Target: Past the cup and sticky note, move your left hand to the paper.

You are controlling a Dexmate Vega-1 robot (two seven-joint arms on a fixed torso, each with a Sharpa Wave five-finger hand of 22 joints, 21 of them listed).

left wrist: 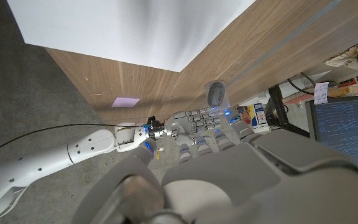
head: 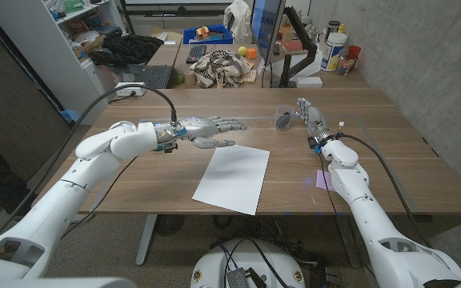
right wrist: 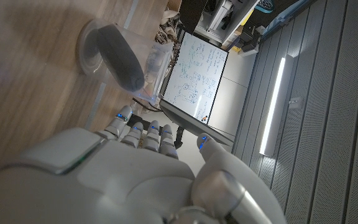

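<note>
A white sheet of paper (head: 232, 178) (left wrist: 129, 31) lies on the wooden table near its front edge. My left hand (head: 210, 128) (left wrist: 229, 174) hovers just beyond the paper's far left corner, fingers stretched out and apart, holding nothing. A small clear cup (head: 282, 118) (left wrist: 217, 94) (right wrist: 107, 56) with a dark inside stands farther back to the right. My right hand (head: 309, 116) (left wrist: 194, 121) (right wrist: 123, 180) stands close beside the cup, fingers extended, not gripping it. A purple sticky note (head: 324, 179) (left wrist: 126, 102) lies right of the paper, beside my right forearm.
Behind the table stands a second desk with a laptop (head: 146, 78), a crumpled cloth (head: 222, 68), a monitor (head: 266, 32) and several bottles (head: 336, 50). A black cable (head: 134, 92) arcs over my left arm. A grey wall runs along the right.
</note>
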